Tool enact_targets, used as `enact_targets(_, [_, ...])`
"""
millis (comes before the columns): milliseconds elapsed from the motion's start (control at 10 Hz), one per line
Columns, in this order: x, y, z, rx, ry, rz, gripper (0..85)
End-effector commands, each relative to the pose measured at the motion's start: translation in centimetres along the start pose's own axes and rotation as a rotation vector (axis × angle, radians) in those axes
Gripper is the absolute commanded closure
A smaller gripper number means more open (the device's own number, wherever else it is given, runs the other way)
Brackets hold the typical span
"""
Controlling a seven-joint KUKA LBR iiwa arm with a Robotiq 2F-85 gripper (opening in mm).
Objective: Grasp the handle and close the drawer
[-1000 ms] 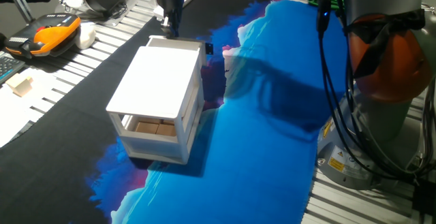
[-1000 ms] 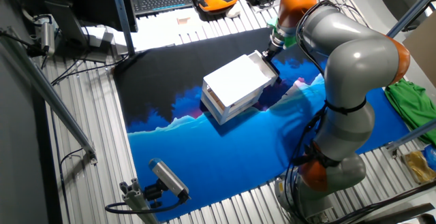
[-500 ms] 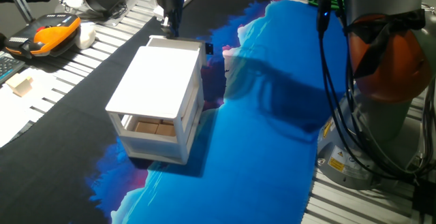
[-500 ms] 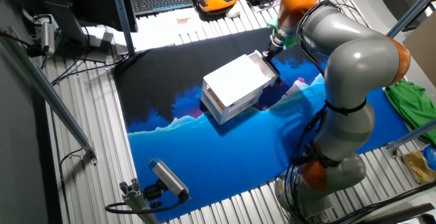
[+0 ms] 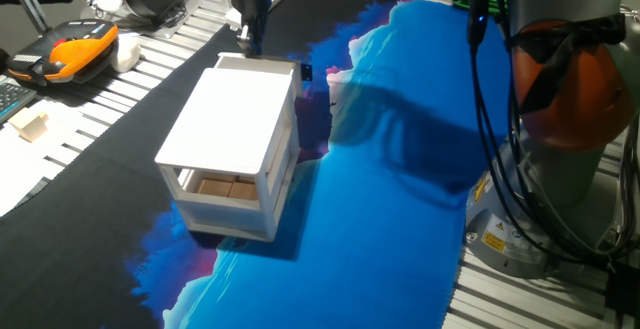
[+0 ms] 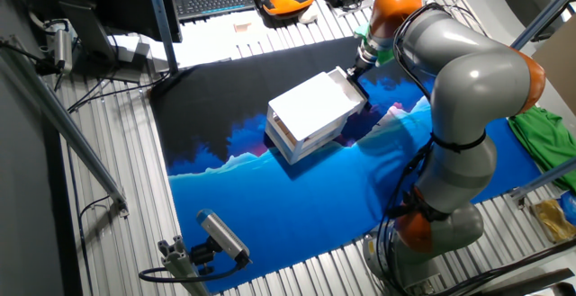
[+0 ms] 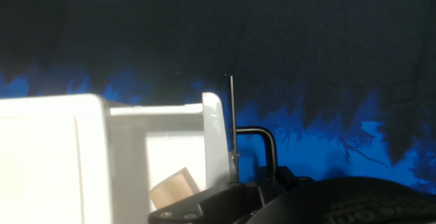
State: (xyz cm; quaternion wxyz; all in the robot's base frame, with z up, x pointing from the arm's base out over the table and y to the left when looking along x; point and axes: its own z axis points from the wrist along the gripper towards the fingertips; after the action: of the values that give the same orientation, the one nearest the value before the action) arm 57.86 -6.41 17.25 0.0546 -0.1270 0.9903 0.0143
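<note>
Blue-black cloth unchanged, pincer (image 5: 247, 41) unmoved at drawer (image 5: 258, 66), grip unclear.

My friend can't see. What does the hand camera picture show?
Up close, a white drawer sticks out of a white cabinet, with a thin dark handle on its front. A tan wooden block lies inside, and blue-and-black cloth is behind.

Two high fixed views share the cabinet (image 5: 232, 149); hand view sits close.
</note>
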Motion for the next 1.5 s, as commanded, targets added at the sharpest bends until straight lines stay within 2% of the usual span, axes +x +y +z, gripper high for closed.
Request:
enact_targets(0, [0.0,0.0,0.0,-0.004,-0.003,-0.001,85.0])
enact_targets(800, [-0.4,0.9,0.1,-0.008,-0.02,-0.012,85.0])
enact_targets(1400, [-1.1,2.2,-0.9,-0.016,-0.001,-0.015,85.0])
